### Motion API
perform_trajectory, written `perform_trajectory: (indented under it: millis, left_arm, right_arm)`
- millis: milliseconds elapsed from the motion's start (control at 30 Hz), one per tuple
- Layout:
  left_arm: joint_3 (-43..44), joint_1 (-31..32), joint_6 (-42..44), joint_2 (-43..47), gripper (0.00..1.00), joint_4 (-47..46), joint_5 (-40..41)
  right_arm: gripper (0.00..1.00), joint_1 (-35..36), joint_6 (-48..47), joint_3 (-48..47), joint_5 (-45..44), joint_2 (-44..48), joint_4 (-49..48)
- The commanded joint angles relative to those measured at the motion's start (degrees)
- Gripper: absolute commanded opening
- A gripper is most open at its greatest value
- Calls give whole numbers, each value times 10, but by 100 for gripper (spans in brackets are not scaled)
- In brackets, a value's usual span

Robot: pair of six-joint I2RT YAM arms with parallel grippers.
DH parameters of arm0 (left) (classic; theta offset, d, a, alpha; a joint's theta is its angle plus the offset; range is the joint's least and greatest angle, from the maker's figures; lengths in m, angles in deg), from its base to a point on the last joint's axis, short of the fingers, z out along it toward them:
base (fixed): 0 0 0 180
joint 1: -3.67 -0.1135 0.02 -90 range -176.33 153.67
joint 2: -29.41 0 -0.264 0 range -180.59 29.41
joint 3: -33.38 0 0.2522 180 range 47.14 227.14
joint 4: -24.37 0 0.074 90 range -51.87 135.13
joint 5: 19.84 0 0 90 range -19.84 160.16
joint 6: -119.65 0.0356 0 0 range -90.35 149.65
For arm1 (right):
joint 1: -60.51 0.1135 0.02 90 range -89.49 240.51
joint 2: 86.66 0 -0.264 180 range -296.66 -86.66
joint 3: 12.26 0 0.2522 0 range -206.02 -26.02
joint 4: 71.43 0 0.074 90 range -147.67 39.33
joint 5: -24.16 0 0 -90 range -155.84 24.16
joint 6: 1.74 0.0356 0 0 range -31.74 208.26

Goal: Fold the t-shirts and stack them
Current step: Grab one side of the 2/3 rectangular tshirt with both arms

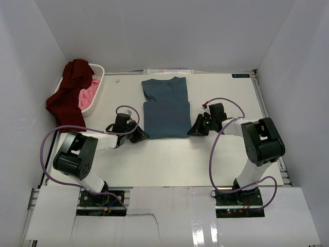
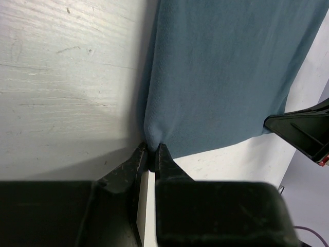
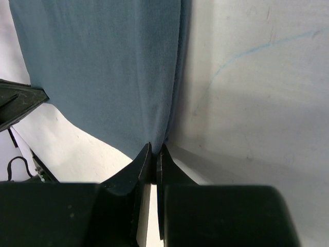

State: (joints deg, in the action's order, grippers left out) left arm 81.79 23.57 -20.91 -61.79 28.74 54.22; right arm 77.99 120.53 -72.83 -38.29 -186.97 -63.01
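The teal-blue t-shirt [image 1: 165, 110] lies flat, smooth, apparently folded across its middle.

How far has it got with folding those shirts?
Partly done: the teal t-shirt lies partly folded, sleeves tucked in. In hand: left gripper and right gripper pinch its near corners. Remaining: the maroon t-shirt and pink t-shirt, unfolded at the basket; no stack yet.

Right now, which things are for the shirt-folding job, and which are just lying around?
For the job:
- blue shirt, pinched at its near corners by the left gripper and right gripper
- red shirt
- pink shirt

Just lying about:
- white basket holding the red and pink ones
- small white bit beside it
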Motion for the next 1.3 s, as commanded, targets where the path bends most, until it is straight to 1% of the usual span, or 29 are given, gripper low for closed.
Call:
perform_trajectory:
  millis: [0, 100, 167, 233, 267, 333, 367, 400, 500, 600, 767, 833, 933, 967, 1000, 1067, 1100, 1200, 1267]
  left_arm:
    - [-5, 8, 28, 12, 0, 51, -14]
    - [-21, 24, 36, 50, 0, 81, -22]
    - [-37, 39, 35, 90, 0, 108, -29]
    - [-63, 59, 25, 124, 0, 137, -28]
    - [-70, 67, 21, 161, 0, 148, -23]
    - [-94, 87, 3, 200, 0, 176, -15]
    - [-100, 94, -4, 237, 0, 185, -14]
    - [-112, 107, -18, 253, 0, 202, -13]
    - [-130, 130, -46, 304, 0, 220, -16]
    - [-142, 152, -64, 333, 0, 234, -15]
    - [-151, 161, -81, 362, 0, 250, -25]
    - [-144, 163, -82, 378, 0, 268, -23]
    - [-103, 163, -76, 391, 0, 305, -2]
    - [-77, 163, -71, 393, 0, 314, 4]
    - [-65, 163, -69, 394, 0, 321, 14]
    - [-36, 163, -64, 394, 0, 343, 27]
    - [-10, 163, -59, 393, 0, 353, 33]
    - [35, 163, -52, 389, 0, 368, 31]
    - [48, 163, -50, 386, 0, 372, 30]
  right_arm:
    - [8, 8, -23, 20, 4, 39, 38]
    - [8, 20, -31, 59, 11, 72, 53]
    - [8, 26, -33, 87, 10, 95, 56]
    - [8, 34, -34, 132, 8, 136, 82]
    - [8, 36, -34, 148, 8, 169, 90]
    - [8, 41, -28, 192, 4, 203, 101]
    - [8, 41, -26, 203, 1, 239, 116]
    - [8, 45, -23, 226, 1, 258, 124]
    - [8, 58, -11, 252, 11, 323, 157]
    - [8, 79, -2, 269, 15, 375, 200]
    - [8, 85, -4, 262, 21, 433, 260]
    - [8, 85, -4, 255, 42, 441, 268]
    - [8, 85, -7, 218, 42, 462, 306]
    - [8, 85, -12, 203, 36, 464, 320]
    - [8, 85, -20, 170, 30, 467, 333]
    - [8, 85, -27, 140, 24, 470, 364]
    - [8, 85, -30, 113, 24, 471, 372]
    - [8, 85, -33, 77, 32, 472, 393]
    - [8, 85, -34, 66, 35, 471, 399]
